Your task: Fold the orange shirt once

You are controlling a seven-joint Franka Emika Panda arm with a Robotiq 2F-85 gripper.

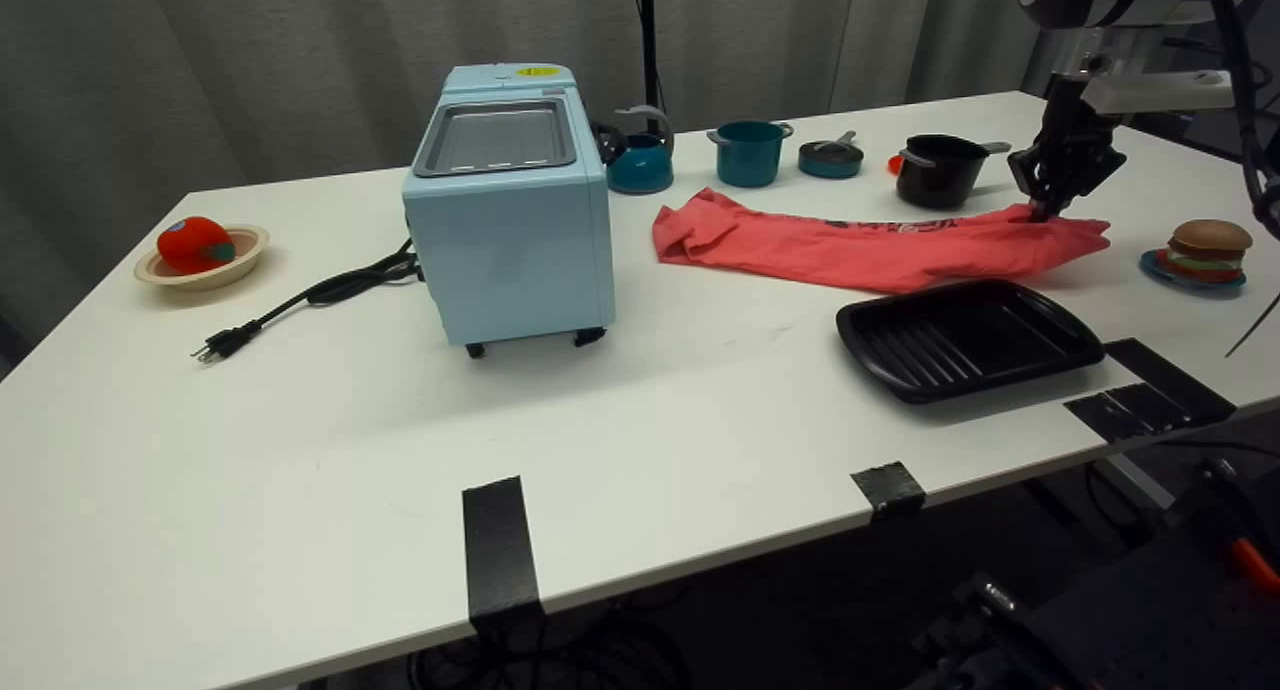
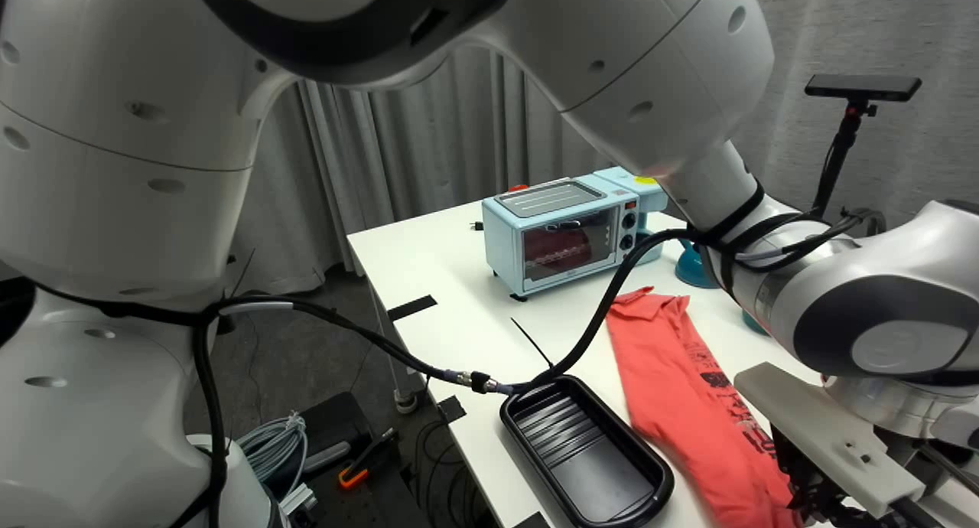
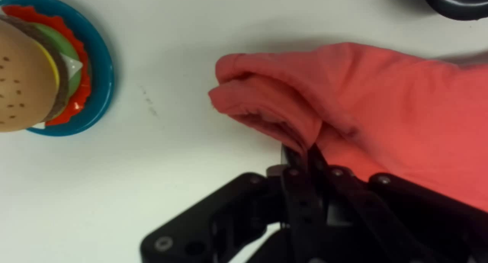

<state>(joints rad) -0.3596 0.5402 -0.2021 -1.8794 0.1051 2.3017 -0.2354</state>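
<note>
The orange-red shirt [image 1: 850,255] lies on the white table as a long strip with dark print along one side. It also shows in an exterior view [image 2: 673,405] and in the wrist view [image 3: 419,110]. My gripper [image 1: 1042,210] is at the shirt's end near the toy burger. In the wrist view the gripper [image 3: 304,158] has its fingers closed on a pinch of the shirt's cloth. The cloth rises in folds to the fingertips, and a folded flap sticks out beside them. The held end appears slightly raised; the rest lies along the table.
A black tray [image 1: 970,340] lies close to the shirt's front edge. A toy burger [image 1: 1205,253] on a blue plate is beyond the held end. A black pot [image 1: 938,175] and a teal pot [image 1: 749,155] stand behind. A light-blue oven [image 1: 515,240] stands past the far end.
</note>
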